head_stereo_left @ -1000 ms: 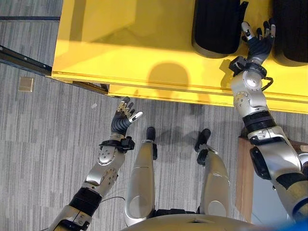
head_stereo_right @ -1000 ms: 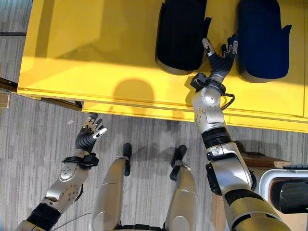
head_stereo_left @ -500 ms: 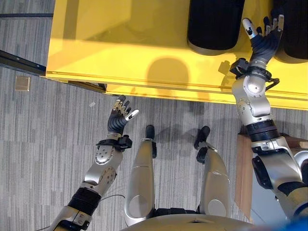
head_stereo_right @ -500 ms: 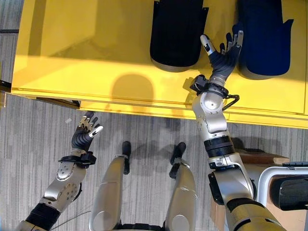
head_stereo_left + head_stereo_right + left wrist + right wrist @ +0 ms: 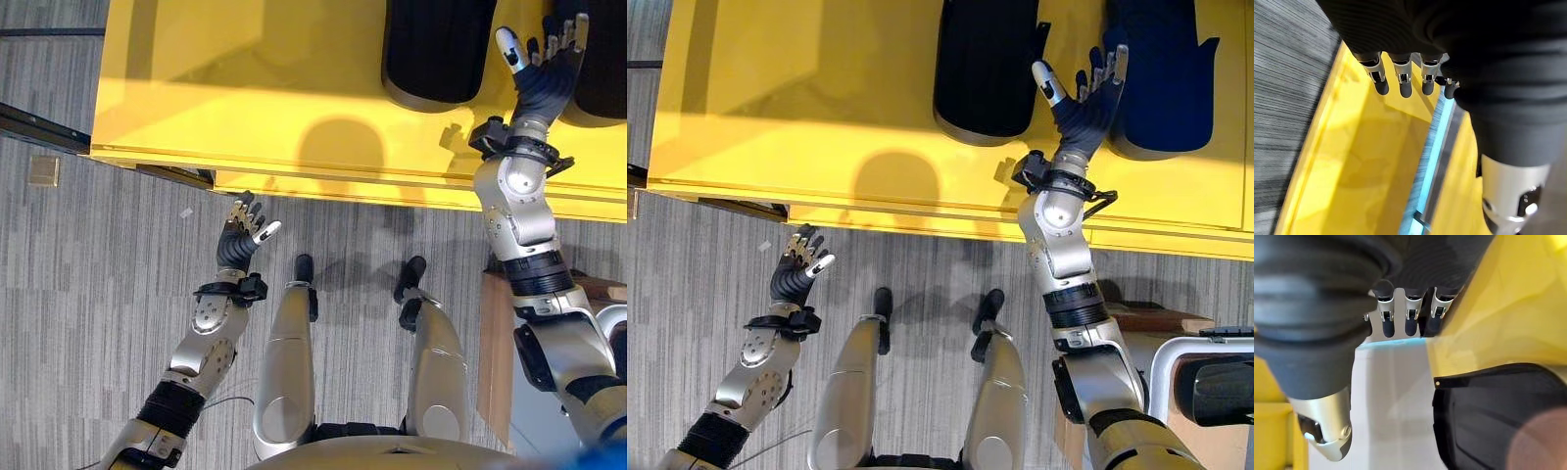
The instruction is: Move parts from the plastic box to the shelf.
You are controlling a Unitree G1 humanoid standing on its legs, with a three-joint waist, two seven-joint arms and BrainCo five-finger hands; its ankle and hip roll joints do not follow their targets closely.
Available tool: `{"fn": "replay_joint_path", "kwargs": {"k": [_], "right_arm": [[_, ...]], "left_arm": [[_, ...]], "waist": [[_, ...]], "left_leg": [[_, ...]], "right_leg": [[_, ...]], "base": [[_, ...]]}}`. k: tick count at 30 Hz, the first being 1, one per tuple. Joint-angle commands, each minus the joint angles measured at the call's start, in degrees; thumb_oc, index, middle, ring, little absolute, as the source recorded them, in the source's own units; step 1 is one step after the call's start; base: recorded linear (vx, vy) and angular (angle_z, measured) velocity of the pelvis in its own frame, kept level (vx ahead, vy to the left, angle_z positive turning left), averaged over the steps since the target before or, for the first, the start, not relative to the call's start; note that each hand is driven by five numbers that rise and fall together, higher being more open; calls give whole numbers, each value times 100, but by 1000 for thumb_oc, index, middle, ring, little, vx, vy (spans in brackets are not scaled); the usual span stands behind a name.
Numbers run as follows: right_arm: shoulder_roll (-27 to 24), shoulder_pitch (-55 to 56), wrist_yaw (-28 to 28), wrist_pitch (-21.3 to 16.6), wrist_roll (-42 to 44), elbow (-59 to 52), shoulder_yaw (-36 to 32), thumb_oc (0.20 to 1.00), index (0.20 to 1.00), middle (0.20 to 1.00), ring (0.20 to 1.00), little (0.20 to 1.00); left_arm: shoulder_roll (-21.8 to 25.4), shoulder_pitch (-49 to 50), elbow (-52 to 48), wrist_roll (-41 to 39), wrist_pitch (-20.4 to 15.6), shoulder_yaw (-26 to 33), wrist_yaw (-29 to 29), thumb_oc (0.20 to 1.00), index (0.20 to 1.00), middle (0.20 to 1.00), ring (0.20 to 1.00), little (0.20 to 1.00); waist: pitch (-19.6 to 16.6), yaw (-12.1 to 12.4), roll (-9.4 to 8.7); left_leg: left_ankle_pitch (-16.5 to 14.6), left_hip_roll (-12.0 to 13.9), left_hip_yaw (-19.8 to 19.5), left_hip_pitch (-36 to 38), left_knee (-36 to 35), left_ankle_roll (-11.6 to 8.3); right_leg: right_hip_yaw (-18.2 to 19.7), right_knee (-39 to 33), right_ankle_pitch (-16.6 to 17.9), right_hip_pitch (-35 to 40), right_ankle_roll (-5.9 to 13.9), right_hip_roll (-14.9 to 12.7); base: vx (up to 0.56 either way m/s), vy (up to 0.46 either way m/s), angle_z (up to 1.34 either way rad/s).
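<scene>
Two black moulded parts lie on the yellow shelf [image 5: 245,88], one on the left [image 5: 985,64] and one on the right [image 5: 1156,69]. My right hand [image 5: 1087,98] is raised over the shelf in the gap between them, fingers straight and spread, holding nothing. In the right wrist view a black part [image 5: 1488,421] lies close beside the fingers [image 5: 1410,313]. My left hand [image 5: 243,240] hangs open over the floor, just short of the shelf's front edge. The white plastic box [image 5: 1164,367] at the lower right holds another black part [image 5: 1215,390].
The box rests on a brown stand [image 5: 495,343] by my right side. A dark rail [image 5: 39,127] runs along the floor at the left, with a small tan plate [image 5: 44,171] beside it. The shelf's left half is bare.
My right hand has reached a little farther over the shelf between the two parts. The left hand has barely shifted, and the camera has moved slightly.
</scene>
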Motion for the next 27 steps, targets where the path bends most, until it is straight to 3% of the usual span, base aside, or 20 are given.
{"fn": "replay_joint_path", "kwargs": {"k": [1, 10, 11, 19, 27], "right_arm": [[-241, 312, 297, -310, -319, -635, -58, 1000, 1000, 1000, 1000, 1000], [-15, 1642, 989, -417, -224, -1642, 77, 1000, 1000, 1000, 1000, 1000], [0, 1776, 1042, -421, -242, -1751, 70, 1000, 1000, 1000, 1000, 1000], [188, 2554, 1483, -511, 128, -2248, 213, 1000, 1000, 1000, 1000, 1000], [151, 2991, 1686, -515, 389, -2460, 231, 1000, 1000, 1000, 1000, 1000]], "left_arm": [[124, 212, -950, 152, -424, 350, -114, 1000, 1000, 1000, 1000, 1000], [89, -54, -1624, -46, -677, 433, -316, 1000, 1000, 1000, 1000, 1000], [65, -140, -1612, -27, -688, 416, -319, 1000, 1000, 1000, 1000, 1000], [-247, -1026, -1544, 357, -832, 245, -67, 1000, 1000, 1000, 1000, 1000], [-412, -1636, -1495, 618, -913, 202, 209, 1000, 1000, 1000, 1000, 1000]], "waist": [[-291, 21, -54], [-483, -135, -209], [-497, -164, -223], [-705, -445, -363], [-803, -609, -389]], "left_leg": [[392, -41, 209, 161, -561, 54], [521, 28, 181, 554, -875, -15], [677, 32, 215, 539, -923, 24], [685, 145, 296, 859, -1012, -41], [643, 255, 386, 1066, -1005, -92]], "right_leg": [[238, 785, -695, 401, 205, 175], [185, 434, -628, 799, 220, 296], [141, 380, -508, 779, 165, 289], [243, 213, -486, 1011, 171, 380], [371, 178, -492, 1097, 171, 455]], "base": [[5, -30, -4], [1, -20, -4], [-54, 1, 2], [-1, -3, -2], [11, -2, -13]]}}
